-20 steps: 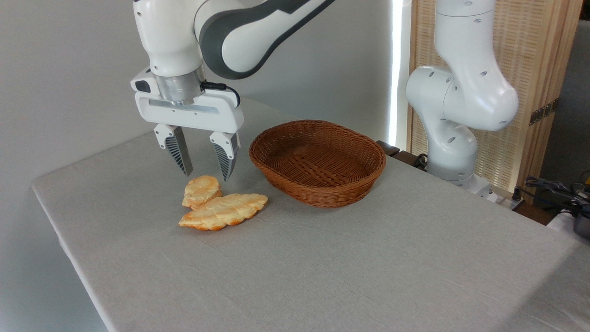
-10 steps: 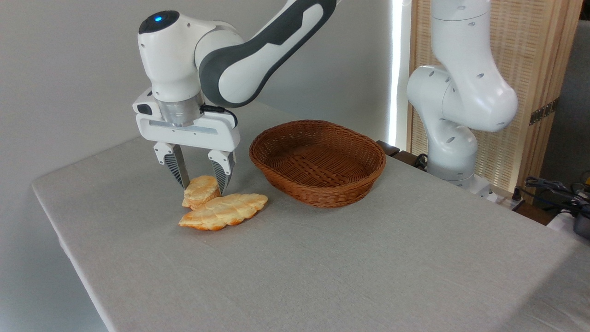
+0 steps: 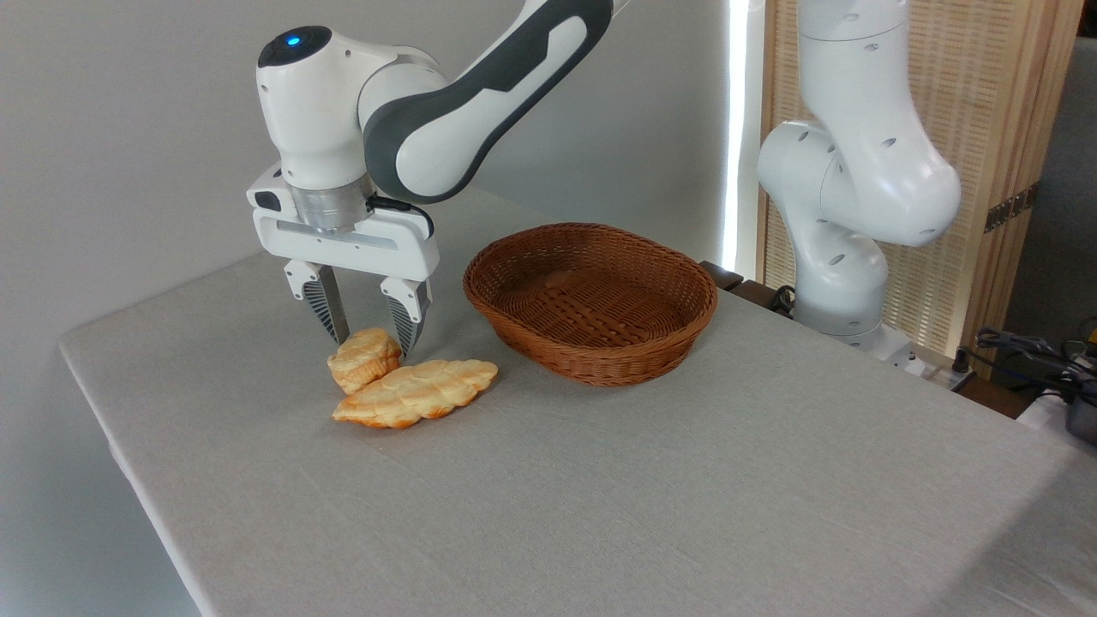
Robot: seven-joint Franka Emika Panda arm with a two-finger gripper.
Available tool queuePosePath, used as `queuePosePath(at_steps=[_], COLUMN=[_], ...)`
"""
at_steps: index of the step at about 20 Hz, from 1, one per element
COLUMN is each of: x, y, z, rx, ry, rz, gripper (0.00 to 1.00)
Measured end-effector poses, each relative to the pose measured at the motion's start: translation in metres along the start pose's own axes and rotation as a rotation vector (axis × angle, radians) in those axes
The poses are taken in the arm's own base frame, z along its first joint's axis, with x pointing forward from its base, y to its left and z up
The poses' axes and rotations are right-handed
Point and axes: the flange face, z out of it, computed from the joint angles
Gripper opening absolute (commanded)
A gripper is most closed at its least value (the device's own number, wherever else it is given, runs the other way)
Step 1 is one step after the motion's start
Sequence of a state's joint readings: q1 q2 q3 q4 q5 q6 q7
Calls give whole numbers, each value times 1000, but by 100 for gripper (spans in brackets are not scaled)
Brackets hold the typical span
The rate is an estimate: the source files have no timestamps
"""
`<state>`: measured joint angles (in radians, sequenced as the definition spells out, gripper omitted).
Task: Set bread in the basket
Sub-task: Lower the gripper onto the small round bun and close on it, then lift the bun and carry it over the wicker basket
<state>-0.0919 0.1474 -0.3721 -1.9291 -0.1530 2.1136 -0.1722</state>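
Grey table [image 3: 600, 497]: open fingers [image 3: 330, 313] around golden-tan lumpy bread [image 3: 364, 359], tilted, beside braided loaf [image 3: 420, 392].

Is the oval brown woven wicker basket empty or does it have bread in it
Empty. The oval brown woven wicker basket shows only its bare woven bottom; the small round golden-tan bun is outside it, between the gripper fingers.

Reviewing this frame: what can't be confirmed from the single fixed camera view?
- Whether the gripper fingers actually press the bun: the bun covers their tips.
- Whether the bun rests on or merely beside the braided loaf: the loaf hides its lower edge.
- The basket floor nearest the camera: hidden by its front wall.
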Motion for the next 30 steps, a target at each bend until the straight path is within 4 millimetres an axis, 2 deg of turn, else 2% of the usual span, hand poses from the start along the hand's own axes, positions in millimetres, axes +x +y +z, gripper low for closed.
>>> queuePosePath(at_steps=[9, 10, 12, 13, 14, 19, 30], x=[7, 7, 7, 7, 7, 5, 6], y=[-1, -1, -1, -2, -2, 8, 8], z=[3, 5, 6, 6, 7, 9, 7], rx=[21, 20, 25, 31, 38, 68, 69], ry=[43, 43, 42, 42, 43, 45, 49], rz=[21, 21, 25, 29, 35, 77, 77], gripper=[98, 90, 62, 53, 50, 50, 51])
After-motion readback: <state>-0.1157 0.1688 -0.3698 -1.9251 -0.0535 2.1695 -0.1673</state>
